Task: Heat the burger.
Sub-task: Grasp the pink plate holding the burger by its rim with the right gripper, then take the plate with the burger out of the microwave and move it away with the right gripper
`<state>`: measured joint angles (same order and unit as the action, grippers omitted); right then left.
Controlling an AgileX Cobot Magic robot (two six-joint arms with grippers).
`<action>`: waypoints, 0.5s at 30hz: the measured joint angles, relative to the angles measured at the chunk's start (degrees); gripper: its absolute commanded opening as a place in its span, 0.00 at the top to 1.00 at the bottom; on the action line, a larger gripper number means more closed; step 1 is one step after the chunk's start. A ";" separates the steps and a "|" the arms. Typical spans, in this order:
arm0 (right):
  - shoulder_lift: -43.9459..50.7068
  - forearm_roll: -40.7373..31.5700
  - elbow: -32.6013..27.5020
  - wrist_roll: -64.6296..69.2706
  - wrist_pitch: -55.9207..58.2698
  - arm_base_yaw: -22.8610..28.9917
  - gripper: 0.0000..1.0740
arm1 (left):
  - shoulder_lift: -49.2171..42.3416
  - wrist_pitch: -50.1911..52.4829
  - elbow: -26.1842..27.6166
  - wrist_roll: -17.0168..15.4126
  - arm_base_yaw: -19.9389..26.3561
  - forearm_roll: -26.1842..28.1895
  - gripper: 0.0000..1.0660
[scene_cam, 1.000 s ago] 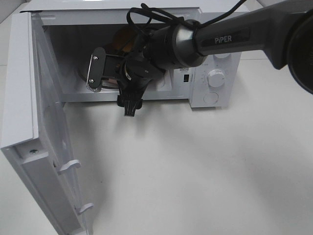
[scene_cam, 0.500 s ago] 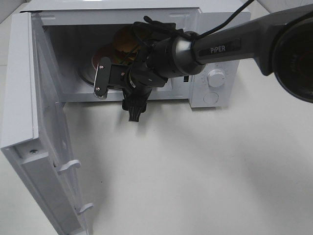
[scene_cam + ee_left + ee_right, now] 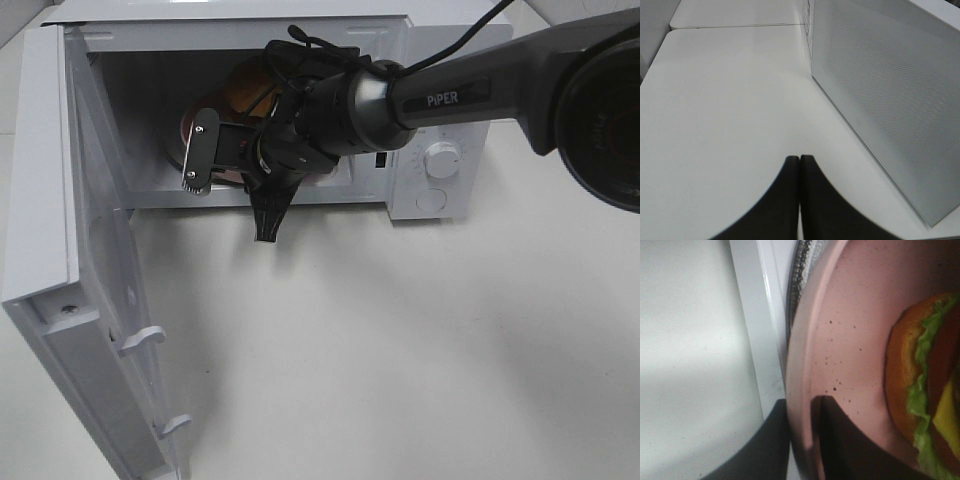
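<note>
From the high camera, the right gripper is seen reaching into the open microwave on the desk. In the left wrist view, the left gripper is shown with jaws pressed together, holding nothing. In the right wrist view, the plate rim is clamped between the right jaws, and the burger is seen lying on it.

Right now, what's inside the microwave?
The pink plate with the burger on it, the right jaws pinching the plate's rim. From above, the right arm covers most of the cavity, so nothing else shows.
</note>
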<state>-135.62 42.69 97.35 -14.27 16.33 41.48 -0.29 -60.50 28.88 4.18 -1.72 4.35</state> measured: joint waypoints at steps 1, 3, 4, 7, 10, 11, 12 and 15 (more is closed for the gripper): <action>0.11 0.17 0.00 0.00 0.34 0.06 1.00 | 0.00 0.00 0.00 0.00 0.00 0.00 1.00; 0.11 0.06 0.00 0.00 0.52 0.06 1.00 | 0.00 0.00 0.00 0.00 0.00 0.00 1.00; 0.11 0.06 0.00 0.00 0.52 0.11 1.00 | 0.00 0.00 0.00 0.00 0.00 0.00 1.00; 0.11 0.06 0.00 0.00 0.52 0.11 1.00 | 0.00 0.00 0.00 0.00 0.00 0.00 1.00; 0.34 0.06 0.00 0.00 0.63 0.11 1.00 | 0.00 0.00 0.00 0.00 0.00 0.00 1.00; 0.40 0.06 0.00 -0.06 0.69 0.11 1.00 | 0.00 0.00 0.00 0.00 0.00 0.00 1.00; 0.40 0.06 0.00 -0.06 0.69 0.11 1.00 | 0.00 0.00 0.00 0.00 0.00 0.00 1.00; 1.72 -0.74 -0.69 -1.49 1.20 0.11 1.00 | 0.00 0.00 0.00 0.00 0.00 0.00 1.00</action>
<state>-133.90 41.94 96.66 -15.76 17.53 41.60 -0.29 -60.50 28.88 4.18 -1.72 4.35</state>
